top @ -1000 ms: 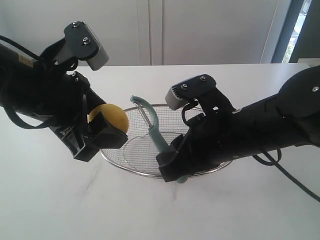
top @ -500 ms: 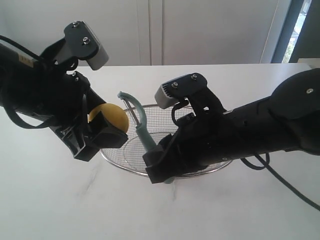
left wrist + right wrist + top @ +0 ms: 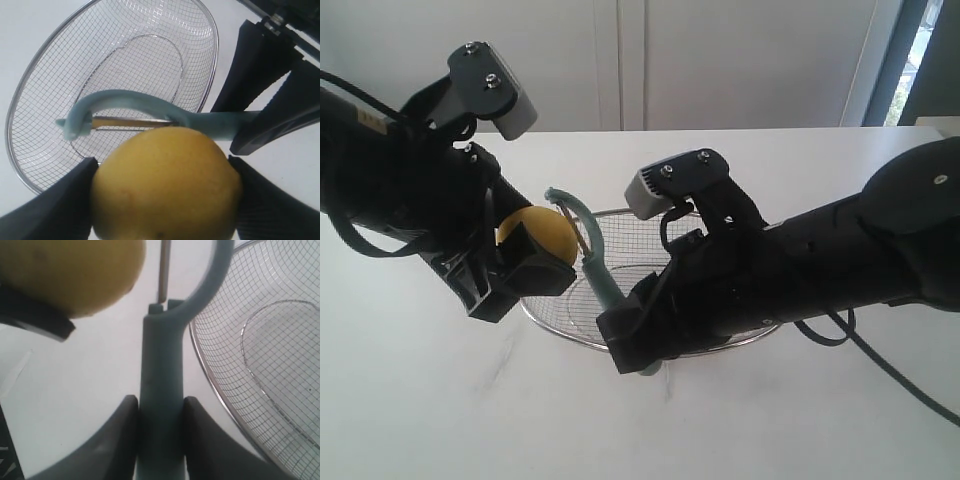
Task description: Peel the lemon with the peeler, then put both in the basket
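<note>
My left gripper (image 3: 525,262) is shut on the yellow lemon (image 3: 542,236) and holds it above the table, just left of the wire basket (image 3: 720,334). In the left wrist view the lemon (image 3: 165,185) fills the space between both fingers. My right gripper (image 3: 630,340) is shut on the teal handle of the peeler (image 3: 602,280), which stands upright. The peeler's metal blade (image 3: 584,228) lies right beside the lemon's right side; contact is not certain. The right wrist view shows the peeler handle (image 3: 160,405) pinched between the fingers, with the lemon (image 3: 70,270) close by.
The mesh basket (image 3: 150,55) holds nothing and sits on the white table (image 3: 440,400), partly under my right arm (image 3: 820,270). A white wall and cabinet doors stand behind the table's far edge.
My right gripper has carried the peeler leftward, from over the basket's middle to right beside the lemon. The left gripper and lemon have stayed still.
</note>
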